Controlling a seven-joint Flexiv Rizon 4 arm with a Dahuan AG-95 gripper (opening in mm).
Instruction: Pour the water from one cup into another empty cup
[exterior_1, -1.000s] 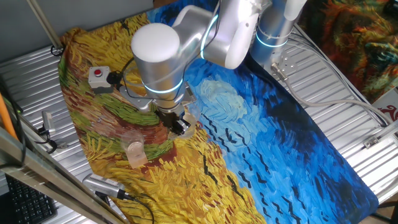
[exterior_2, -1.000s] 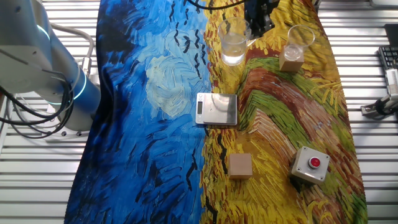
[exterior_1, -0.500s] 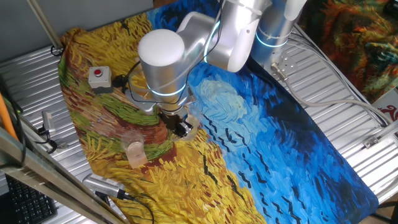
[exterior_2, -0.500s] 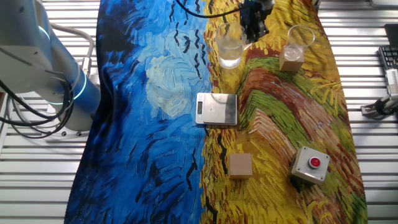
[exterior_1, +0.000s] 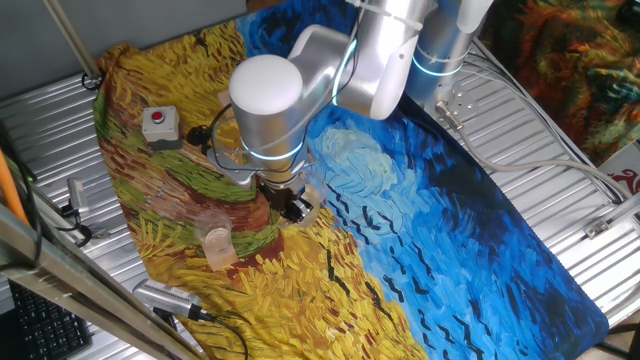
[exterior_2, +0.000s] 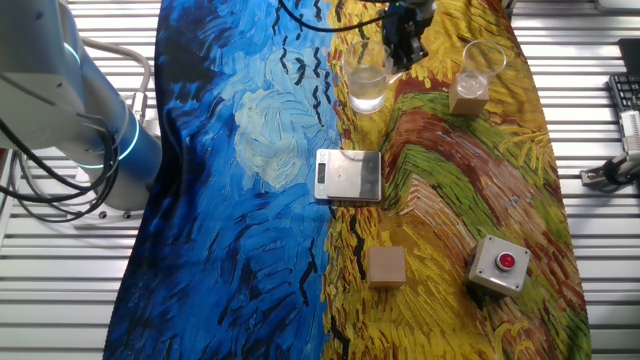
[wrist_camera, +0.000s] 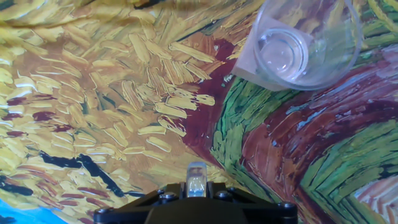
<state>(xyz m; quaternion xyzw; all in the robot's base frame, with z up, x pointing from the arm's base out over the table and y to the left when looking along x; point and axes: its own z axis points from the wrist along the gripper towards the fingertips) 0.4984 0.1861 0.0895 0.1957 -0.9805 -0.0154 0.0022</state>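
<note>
The clear tumbler (exterior_2: 366, 78) stands upright over the yellow part of the painted cloth, with a little water in its bottom; it also shows in both fixed views (exterior_1: 307, 196). My gripper (exterior_2: 399, 44) is shut on its rim from the side; the hand view shows a strip of clear wall (wrist_camera: 196, 176) pinched between the jaws. The small peach-tinted cup (exterior_2: 475, 76) stands upright to the right of the tumbler, apart from it. It also shows in both fixed views (exterior_1: 215, 237) and, in the hand view, from above on a pale square (wrist_camera: 305, 42), looking empty.
A small silver scale (exterior_2: 348, 175) lies mid-cloth. A wooden block (exterior_2: 386, 266) and a red-button box (exterior_2: 498, 264) sit nearer the front. The arm's base (exterior_2: 95, 130) stands left of the cloth. A cable and tool (exterior_1: 170, 298) lie on the ribbed table edge.
My gripper and the clear tumbler have shifted a little away from the peach cup over the last second. The peach cup has not moved.
</note>
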